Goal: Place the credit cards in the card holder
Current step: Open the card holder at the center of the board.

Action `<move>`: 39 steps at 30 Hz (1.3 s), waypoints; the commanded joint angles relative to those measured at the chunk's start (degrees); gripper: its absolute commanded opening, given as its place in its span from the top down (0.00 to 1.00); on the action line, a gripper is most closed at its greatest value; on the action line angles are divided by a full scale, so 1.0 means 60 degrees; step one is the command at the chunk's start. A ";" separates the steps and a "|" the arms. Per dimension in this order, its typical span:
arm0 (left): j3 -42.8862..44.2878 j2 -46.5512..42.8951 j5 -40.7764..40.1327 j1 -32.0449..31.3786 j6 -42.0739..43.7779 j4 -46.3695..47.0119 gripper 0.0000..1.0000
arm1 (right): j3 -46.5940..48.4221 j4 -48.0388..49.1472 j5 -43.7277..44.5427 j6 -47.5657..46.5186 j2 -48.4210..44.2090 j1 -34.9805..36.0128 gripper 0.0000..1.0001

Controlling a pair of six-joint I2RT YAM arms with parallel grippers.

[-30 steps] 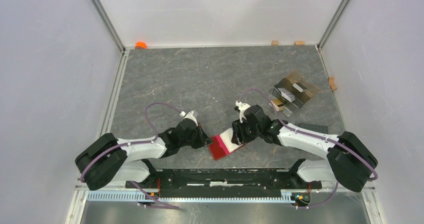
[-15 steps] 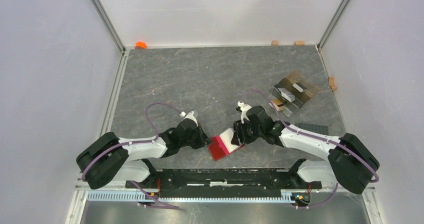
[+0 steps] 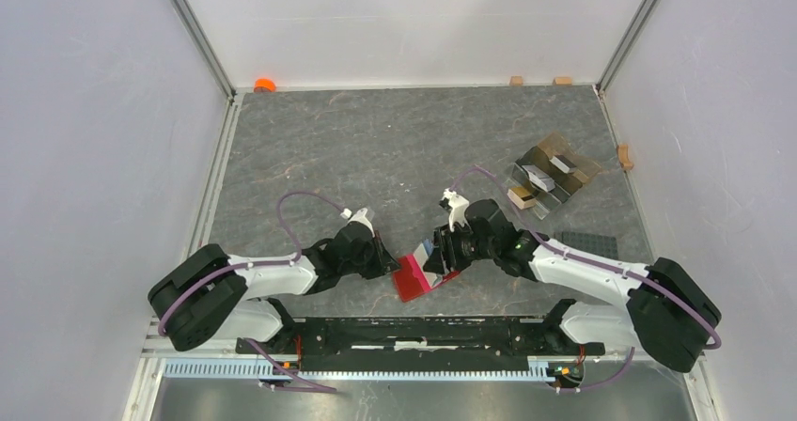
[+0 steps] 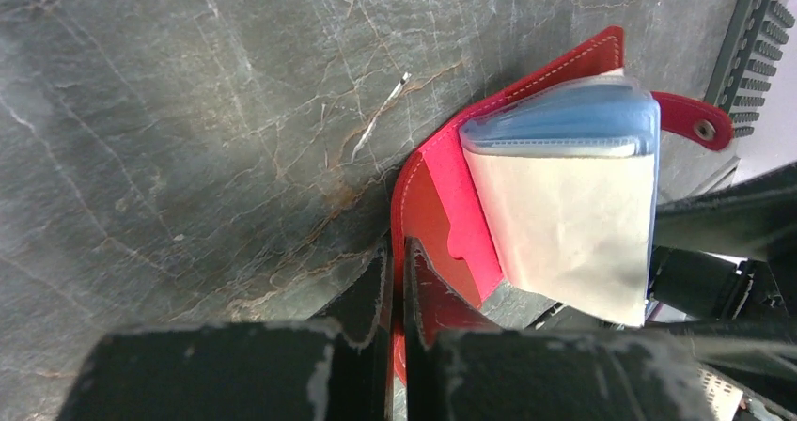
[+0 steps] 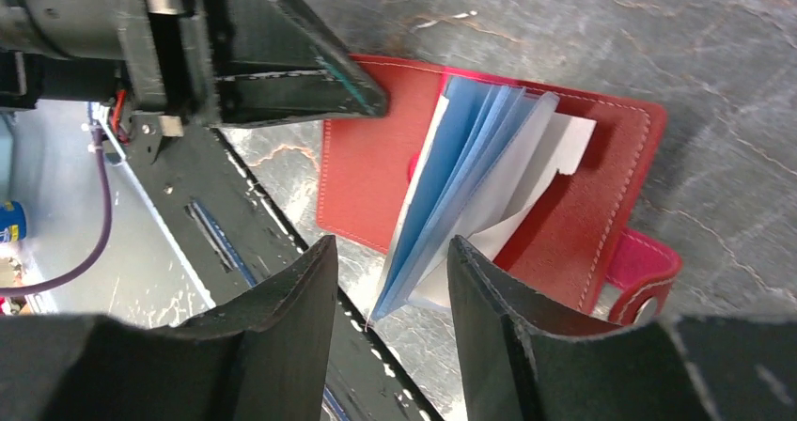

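Observation:
The card holder (image 3: 412,280) is a red wallet lying open near the table's front edge. My left gripper (image 3: 389,263) is shut on the left edge of its red cover (image 4: 442,191), as the left wrist view (image 4: 397,252) shows. A fan of clear sleeves (image 5: 489,172) stands up from the spine, with a light blue card (image 4: 564,120) showing through the sleeves. My right gripper (image 5: 393,252) is open, its fingers on either side of the sleeves' lower corner (image 3: 438,255). A dark ridged rack lies flat to the right. The orange card is out of view.
A clear tray (image 3: 554,175) with white and tan blocks sits at the back right. Small tan blocks (image 3: 516,80) lie along the back and right walls, and an orange object (image 3: 264,85) sits in the back left corner. The black front rail (image 3: 423,332) is just in front of the holder.
My right gripper has shifted slightly left over the holder and its jaws have narrowed a little. The sleeves now stand more upright, showing blue. The left gripper holds as before.

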 commanded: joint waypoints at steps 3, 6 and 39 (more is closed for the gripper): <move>0.0407 0.0238 -0.0144 0.0057 0.0539 0.0265 0.98 | 0.0347 0.0316 0.0175 0.0061 -0.0294 0.0365 0.46; 0.0407 0.0220 -0.0128 0.0071 0.0558 0.0267 0.98 | 0.0560 -0.0212 0.0757 -0.0098 -0.0223 0.0551 0.46; 0.0422 0.0364 0.0523 0.0394 0.1246 0.1012 0.98 | 0.1781 -0.1346 0.4787 -0.0769 0.0768 0.2825 0.29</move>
